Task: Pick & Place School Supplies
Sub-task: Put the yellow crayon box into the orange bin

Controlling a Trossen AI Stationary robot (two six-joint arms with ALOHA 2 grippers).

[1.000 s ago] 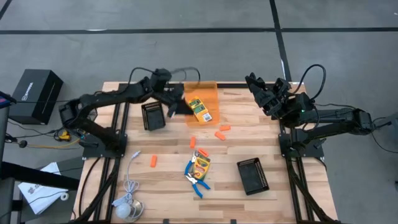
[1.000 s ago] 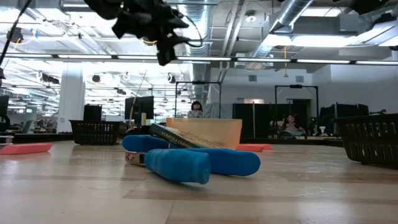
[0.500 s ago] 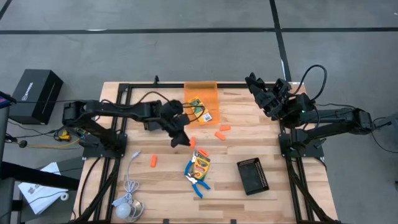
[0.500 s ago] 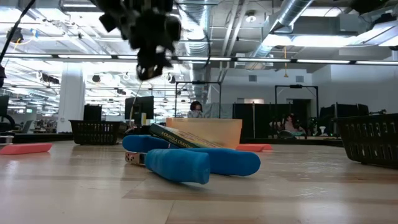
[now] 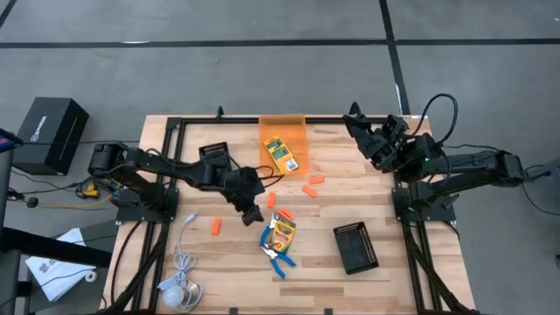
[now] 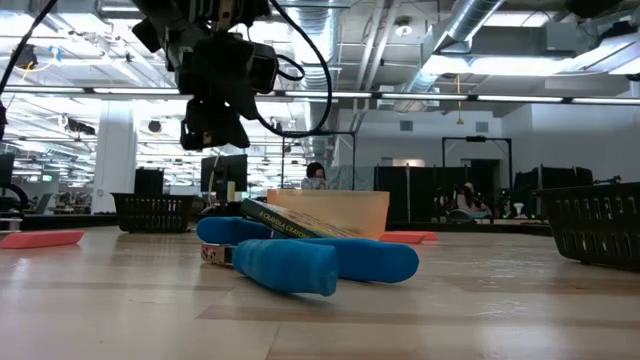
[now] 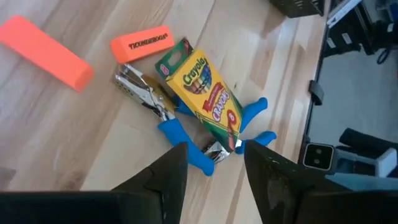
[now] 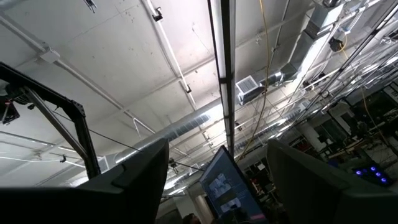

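Where a yellow-and-green crayon box (image 5: 280,232) lies across the blue-handled scissor tool (image 5: 278,259) near the middle of the pale wooden worktop (image 5: 324,262), the left gripper (image 5: 249,208) hangs just beside them, above the boards, its fingers (image 7: 163,180) parted and empty. The left wrist view looks down on that box and the blue handles under it, with an orange piece (image 7: 140,43) touching the box's end and another orange piece (image 7: 45,42) lying apart. A second crayon box (image 5: 281,154) rests in the orange translucent bin (image 5: 282,128) at the far edge. Four orange pieces (image 5: 312,185) lie between the bin and the near box, and one (image 5: 215,227) sits alone toward the left side. Black trays stand at far left (image 5: 214,157) and near right (image 5: 357,247); a white cable with a round puck (image 5: 180,278) trails to the near-left corner. The right gripper (image 5: 360,128) waits over the far-right corner, fingers spread wide and pointing up at ceiling ducts. The low view shows an open workshop behind, with a person (image 6: 315,176) seated in the distance. Grey floor surrounds the worktop.
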